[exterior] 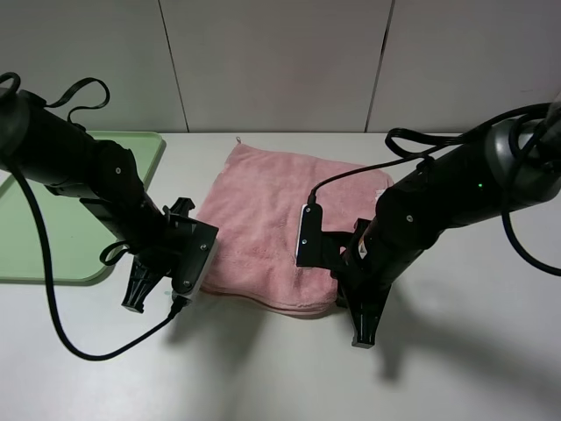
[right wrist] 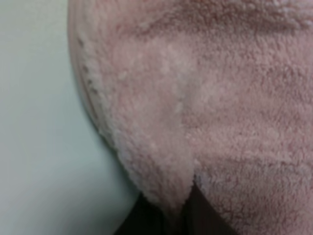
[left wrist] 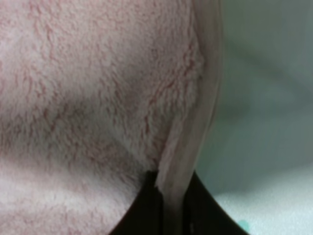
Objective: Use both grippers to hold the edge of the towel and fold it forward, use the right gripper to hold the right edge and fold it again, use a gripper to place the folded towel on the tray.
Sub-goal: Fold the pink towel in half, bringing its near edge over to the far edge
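Observation:
The pink towel [exterior: 272,219] lies flat in the middle of the white table, its corner loop [exterior: 238,139] at the far left. My left gripper [exterior: 186,282] stands at the towel's near left corner and my right gripper [exterior: 344,296] at its near right corner; the wrist blocks hide both sets of fingertips. In the left wrist view the gripper [left wrist: 168,196] is shut on the towel's [left wrist: 88,98] stitched hem. In the right wrist view the gripper [right wrist: 183,205] is shut on a raised fold of the towel's [right wrist: 234,122] edge. The light-green tray [exterior: 53,237] lies at far left, behind the left arm.
A black cable [exterior: 88,351] from the left wrist loops over the table in front of the tray. A panelled wall [exterior: 280,61] closes off the table's far edge. Bare white table [exterior: 263,377] stretches in front of the towel.

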Available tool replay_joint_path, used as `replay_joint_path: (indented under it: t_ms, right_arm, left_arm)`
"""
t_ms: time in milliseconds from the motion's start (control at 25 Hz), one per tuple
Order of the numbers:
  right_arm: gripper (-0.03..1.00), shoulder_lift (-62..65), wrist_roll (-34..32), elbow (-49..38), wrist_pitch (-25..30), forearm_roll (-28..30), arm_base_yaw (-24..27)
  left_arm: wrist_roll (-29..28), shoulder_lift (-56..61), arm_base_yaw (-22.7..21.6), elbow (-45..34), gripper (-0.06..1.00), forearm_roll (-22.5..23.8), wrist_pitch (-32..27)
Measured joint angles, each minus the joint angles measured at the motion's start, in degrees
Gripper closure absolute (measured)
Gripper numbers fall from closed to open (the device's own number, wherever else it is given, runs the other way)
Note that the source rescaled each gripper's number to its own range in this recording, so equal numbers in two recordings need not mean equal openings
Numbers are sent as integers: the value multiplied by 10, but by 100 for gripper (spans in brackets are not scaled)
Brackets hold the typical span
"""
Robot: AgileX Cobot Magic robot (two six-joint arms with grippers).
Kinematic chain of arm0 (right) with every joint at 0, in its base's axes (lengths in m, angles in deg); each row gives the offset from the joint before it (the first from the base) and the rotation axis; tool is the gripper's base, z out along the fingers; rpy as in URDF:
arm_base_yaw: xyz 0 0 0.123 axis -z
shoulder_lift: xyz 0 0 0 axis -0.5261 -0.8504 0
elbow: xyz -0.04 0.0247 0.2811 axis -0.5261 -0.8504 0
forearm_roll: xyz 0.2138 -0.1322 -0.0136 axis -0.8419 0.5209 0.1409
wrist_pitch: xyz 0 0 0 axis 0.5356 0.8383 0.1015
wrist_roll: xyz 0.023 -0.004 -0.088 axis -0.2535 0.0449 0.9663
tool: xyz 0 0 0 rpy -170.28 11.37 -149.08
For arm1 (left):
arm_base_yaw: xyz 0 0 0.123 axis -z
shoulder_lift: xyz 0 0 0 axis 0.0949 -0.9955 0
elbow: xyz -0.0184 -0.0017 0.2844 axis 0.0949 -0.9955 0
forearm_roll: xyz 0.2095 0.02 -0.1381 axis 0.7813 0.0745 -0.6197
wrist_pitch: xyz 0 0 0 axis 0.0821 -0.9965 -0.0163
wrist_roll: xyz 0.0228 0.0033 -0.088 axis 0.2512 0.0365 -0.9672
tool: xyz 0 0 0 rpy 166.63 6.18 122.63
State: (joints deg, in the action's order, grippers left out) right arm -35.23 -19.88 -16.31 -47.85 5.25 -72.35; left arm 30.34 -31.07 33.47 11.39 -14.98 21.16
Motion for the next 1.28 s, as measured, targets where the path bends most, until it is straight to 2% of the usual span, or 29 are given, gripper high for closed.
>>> replay_joint_path:
  t_ms: [240,520,640,880,1280]
  right_arm:
    - [97,0,-7,6,10,0,0]
    - [97,-4,-62,47,114,0,0]
    - [97,-3,-78,54,157,0,0]
    - [97,21,-83,55,202,-19,0]
    - [97,141,-95,55,285,-62,0]
  left_arm:
    - [-9,5,0,0,94,0,-3]
    - [-20,56,0,-1,94,2,-34]
    - [-34,84,0,-1,94,2,-70]
    - [-45,123,0,-1,94,1,-158]
    - [-65,181,0,-1,94,1,-293]
